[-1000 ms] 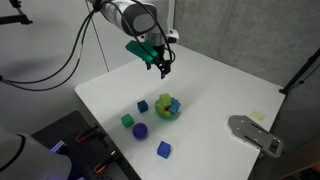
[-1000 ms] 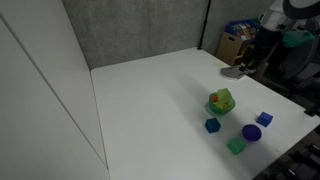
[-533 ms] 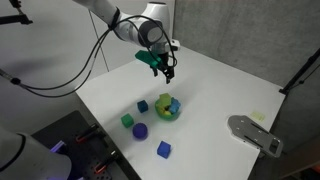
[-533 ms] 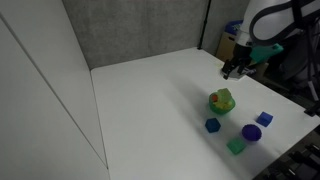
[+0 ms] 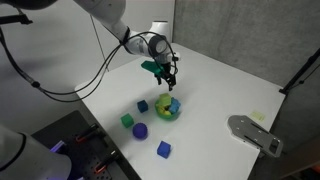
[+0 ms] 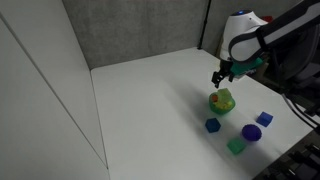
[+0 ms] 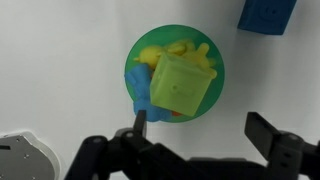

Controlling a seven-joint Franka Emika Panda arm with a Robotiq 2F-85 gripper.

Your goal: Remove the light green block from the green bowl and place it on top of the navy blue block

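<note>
Coming down from higher up, the gripper (image 5: 171,80) now hovers over the green bowl (image 7: 134,52), jaws spread and empty. Grey walls (image 6: 130,25) back the white table (image 5: 225,80). The light green block (image 7: 182,83) lies in the bowl on yellow pieces (image 7: 178,47), and the navy blue block (image 7: 268,12) is near.
</note>
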